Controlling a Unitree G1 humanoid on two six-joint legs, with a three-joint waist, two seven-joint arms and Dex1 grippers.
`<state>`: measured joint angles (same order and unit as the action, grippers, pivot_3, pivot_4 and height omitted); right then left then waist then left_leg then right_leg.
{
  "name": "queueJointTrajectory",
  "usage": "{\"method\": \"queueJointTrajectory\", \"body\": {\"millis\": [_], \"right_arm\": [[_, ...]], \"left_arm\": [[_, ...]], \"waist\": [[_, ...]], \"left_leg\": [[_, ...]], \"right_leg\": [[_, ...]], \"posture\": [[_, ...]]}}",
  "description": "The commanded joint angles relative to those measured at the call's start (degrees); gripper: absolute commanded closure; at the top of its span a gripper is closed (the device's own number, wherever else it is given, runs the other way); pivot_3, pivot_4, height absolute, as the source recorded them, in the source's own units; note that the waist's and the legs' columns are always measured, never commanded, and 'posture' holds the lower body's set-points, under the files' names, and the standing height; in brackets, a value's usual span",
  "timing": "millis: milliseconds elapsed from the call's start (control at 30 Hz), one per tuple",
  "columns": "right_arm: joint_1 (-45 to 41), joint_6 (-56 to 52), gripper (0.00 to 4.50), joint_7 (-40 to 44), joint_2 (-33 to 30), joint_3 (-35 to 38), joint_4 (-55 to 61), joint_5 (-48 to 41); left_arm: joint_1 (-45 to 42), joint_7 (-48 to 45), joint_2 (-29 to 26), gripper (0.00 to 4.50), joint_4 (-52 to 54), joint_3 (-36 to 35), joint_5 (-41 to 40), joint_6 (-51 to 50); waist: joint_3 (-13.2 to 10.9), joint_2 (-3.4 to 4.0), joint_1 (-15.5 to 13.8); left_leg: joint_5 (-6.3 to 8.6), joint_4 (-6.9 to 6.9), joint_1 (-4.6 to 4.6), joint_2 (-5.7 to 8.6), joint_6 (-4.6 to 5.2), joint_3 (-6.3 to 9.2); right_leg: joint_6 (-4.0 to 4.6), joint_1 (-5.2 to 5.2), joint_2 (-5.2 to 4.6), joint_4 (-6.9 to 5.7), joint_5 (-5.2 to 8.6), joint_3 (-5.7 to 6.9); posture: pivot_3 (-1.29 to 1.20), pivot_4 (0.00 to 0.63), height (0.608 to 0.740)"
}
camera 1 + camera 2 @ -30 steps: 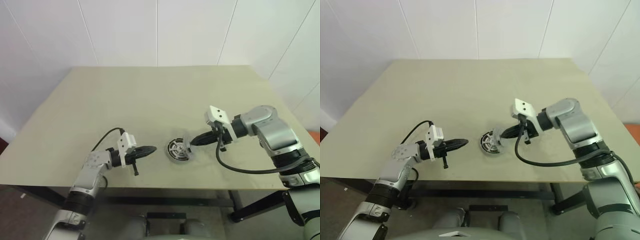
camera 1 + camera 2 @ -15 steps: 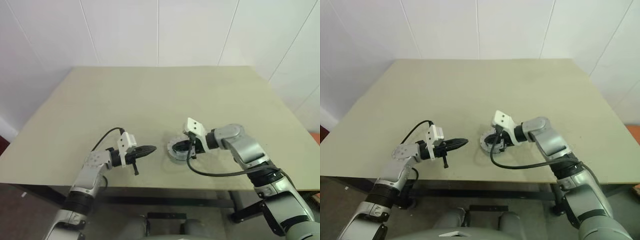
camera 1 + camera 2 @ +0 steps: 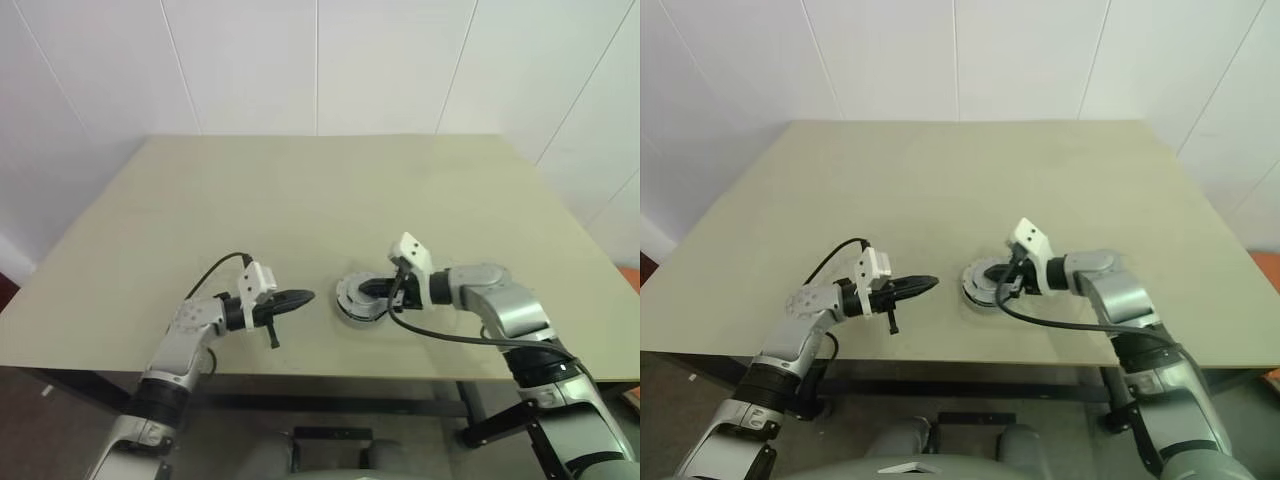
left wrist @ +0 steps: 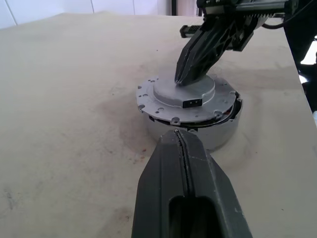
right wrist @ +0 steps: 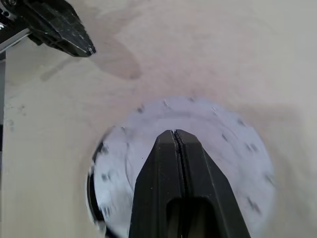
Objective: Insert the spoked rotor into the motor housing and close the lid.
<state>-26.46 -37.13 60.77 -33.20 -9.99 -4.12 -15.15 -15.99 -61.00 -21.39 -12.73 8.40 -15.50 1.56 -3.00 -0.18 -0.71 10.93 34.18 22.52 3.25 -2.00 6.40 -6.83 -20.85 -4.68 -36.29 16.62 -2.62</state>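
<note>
The lid [image 4: 184, 96] sits on the motor housing [image 4: 218, 135] on the bench [image 3: 300, 200]. The right claw [image 4: 179, 79], clenched, presses its tip on the lid; the left claw [image 3: 308, 296], clenched and empty, points at it nearby.

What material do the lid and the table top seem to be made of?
The lid: probably cast or machined metal, matte pale grey, with small screw holes round its rim. The table top: likely laminate or painted board, flat beige and dull, lightly scuffed; its core cannot be told.
</note>
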Motion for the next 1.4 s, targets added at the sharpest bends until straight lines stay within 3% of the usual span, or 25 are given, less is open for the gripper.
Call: {"method": "queueJointTrajectory", "body": {"millis": [33,367,800,833,1200,1400], "right_arm": [[-0.2,-2.5,4.48,-0.02,-1.29,3.33,3.92,-3.28],[3.79,-8.74,4.48,-13.21,1.43,6.19,9.26,-2.68],[7.5,-16.87,0.17,-17.94,2.74,6.65,17.61,-7.55],[7.37,-16.98,0.05,-18.55,3.11,6.5,17.34,-7.45],[9.19,-15.63,0.05,-22.05,7.81,3.57,20.12,-8.19],[12.71,-10.02,0.05,-17.87,3.23,-0.58,22.15,-5.39]], "left_arm": [[-1.98,-0.24,0.16,4.5,0.79,0.16,0.13,0.35],[-2.53,-0.49,1.13,4.5,-0.57,0.96,0.74,0.96],[-3.62,-1.21,1.66,4.5,-2.76,1.59,1.39,1.71],[-3.59,-1.26,1.66,4.5,-2.84,1.63,1.45,1.76],[-3.78,-1.17,1.01,4.5,-4.25,1.58,2.66,2.57],[-3.61,-1.2,0.96,4.5,-4.53,1.69,2.84,2.79]], "waist": [[0.0,0.0,0.08],[-0.01,-0.01,0.07],[-0.02,-0.02,0.02],[-0.02,-0.02,0.02],[-0.02,-0.02,0.06],[-0.03,-0.01,0.07]], "left_leg": [[0.0,-0.01,0.0,0.0,0.0,0.0],[0.01,-0.02,0.0,-0.02,-0.01,-0.02],[0.01,-0.02,0.04,-0.05,-0.02,0.01],[0.02,-0.02,0.04,-0.05,-0.03,0.0],[0.02,-0.05,0.05,-0.05,-0.02,0.02],[0.03,-0.07,0.09,-0.05,-0.04,0.03]], "right_leg": [[0.0,0.0,0.01,0.0,0.0,0.0],[0.01,-0.02,-0.01,0.03,0.01,-0.01],[0.01,-0.07,-0.02,0.07,0.01,-0.01],[0.01,-0.09,-0.02,0.08,0.01,-0.01],[0.01,-0.13,-0.02,0.1,0.01,-0.01],[0.0,-0.15,-0.02,0.15,0.02,0.0]], "posture": [[0.0,0.0,0.74],[0.0,0.0,0.74],[0.0,0.0,0.74],[0.0,0.0,0.74],[0.0,0.0,0.74],[0.0,0.0,0.74]]}}
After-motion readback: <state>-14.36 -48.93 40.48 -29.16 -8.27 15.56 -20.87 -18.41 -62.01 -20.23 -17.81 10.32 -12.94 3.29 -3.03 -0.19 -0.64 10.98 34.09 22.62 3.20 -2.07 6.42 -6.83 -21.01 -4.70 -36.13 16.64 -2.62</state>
